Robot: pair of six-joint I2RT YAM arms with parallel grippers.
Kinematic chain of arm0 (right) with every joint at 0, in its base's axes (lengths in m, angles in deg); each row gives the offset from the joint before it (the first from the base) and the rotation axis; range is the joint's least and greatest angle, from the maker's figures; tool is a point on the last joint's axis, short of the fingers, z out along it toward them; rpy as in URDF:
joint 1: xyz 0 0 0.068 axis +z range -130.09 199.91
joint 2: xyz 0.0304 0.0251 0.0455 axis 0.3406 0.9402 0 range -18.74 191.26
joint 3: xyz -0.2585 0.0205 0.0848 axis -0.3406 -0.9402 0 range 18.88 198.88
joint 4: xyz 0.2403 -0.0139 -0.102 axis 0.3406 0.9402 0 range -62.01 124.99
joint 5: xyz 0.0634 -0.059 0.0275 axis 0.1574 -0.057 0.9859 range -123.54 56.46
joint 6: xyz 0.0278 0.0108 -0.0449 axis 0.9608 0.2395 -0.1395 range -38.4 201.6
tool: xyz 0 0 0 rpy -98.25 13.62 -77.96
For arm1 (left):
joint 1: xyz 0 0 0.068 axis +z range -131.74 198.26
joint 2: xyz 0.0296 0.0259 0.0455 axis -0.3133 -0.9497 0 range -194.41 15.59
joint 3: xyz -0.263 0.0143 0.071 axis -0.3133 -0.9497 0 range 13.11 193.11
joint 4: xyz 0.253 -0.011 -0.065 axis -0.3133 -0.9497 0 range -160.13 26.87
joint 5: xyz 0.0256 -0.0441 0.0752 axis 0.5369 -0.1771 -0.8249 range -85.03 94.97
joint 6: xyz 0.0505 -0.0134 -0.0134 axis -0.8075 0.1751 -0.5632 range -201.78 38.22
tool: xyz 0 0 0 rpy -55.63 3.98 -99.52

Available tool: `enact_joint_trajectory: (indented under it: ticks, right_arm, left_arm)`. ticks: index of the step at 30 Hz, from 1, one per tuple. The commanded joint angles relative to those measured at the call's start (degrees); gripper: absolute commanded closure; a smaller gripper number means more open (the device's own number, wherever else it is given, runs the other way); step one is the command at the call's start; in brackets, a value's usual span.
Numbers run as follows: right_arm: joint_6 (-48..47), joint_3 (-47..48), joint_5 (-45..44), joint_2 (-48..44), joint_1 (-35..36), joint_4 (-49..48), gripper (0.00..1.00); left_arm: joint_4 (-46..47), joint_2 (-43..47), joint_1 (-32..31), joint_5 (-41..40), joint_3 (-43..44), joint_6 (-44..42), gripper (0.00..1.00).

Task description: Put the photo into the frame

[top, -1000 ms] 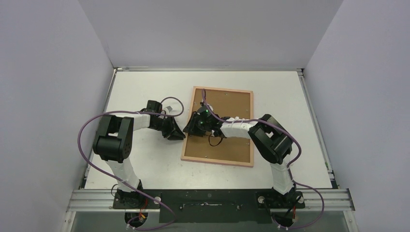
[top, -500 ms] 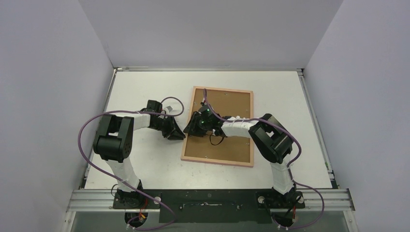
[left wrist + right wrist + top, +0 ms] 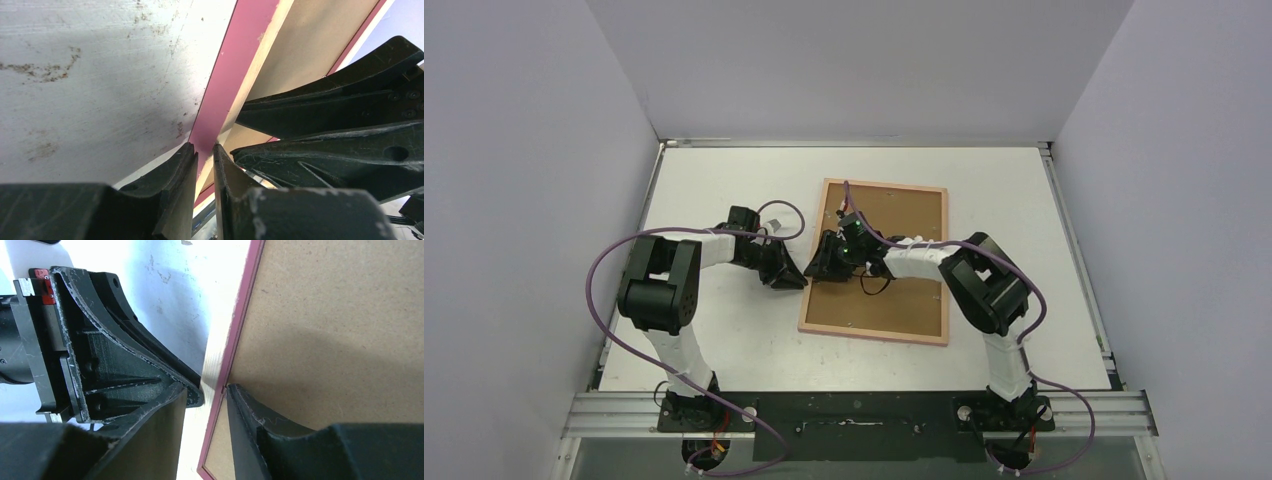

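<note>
left end effector (image 3: 802, 281) still gripping frame (image 3: 886, 185), unmoved

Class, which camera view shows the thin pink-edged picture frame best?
Top external: the whole thin rectangular pink-edged picture frame lies in view, its middle partly under the right arm. Left wrist shows a pink edge strip, pale wood and part of the tan board; right wrist, one pink rim beside brown board.

Site: robotics lab test cell. Evidence: plain white enclosure walls (image 3: 844, 60); white worktop (image 3: 724, 335); aluminium extrusion rail (image 3: 619, 412); cabled left arm (image 3: 669, 290) and right arm (image 3: 986, 290).
</note>
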Motion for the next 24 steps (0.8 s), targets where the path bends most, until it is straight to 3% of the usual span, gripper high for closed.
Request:
enact_joint_trajectory:
  ticks: [1,12,19,24]
  right_arm:
    - [-2.1,2.3,2.8,3.1,0.9,4.2,0.63]
    - [-4.1,4.0,-3.5,-1.3,0.8,3.7,0.62]
    - [-7.9,0.2,-11.3,-11.9,-0.7,-1.9,0.57]
    - [-12.6,-3.7,-20.4,-21.6,-4.1,4.6,0.53]
  left_arm:
    - [-2.0,-1.5,0.0,-3.9,1.0,-2.4,0.83]
    - [-3.5,-0.8,0.4,-3.7,2.7,-2.8,0.83]
    - [-4.0,1.1,1.8,-2.3,6.2,-3.6,0.78]
    - [-1.4,0.8,2.4,-0.2,10.1,-2.6,0.68]
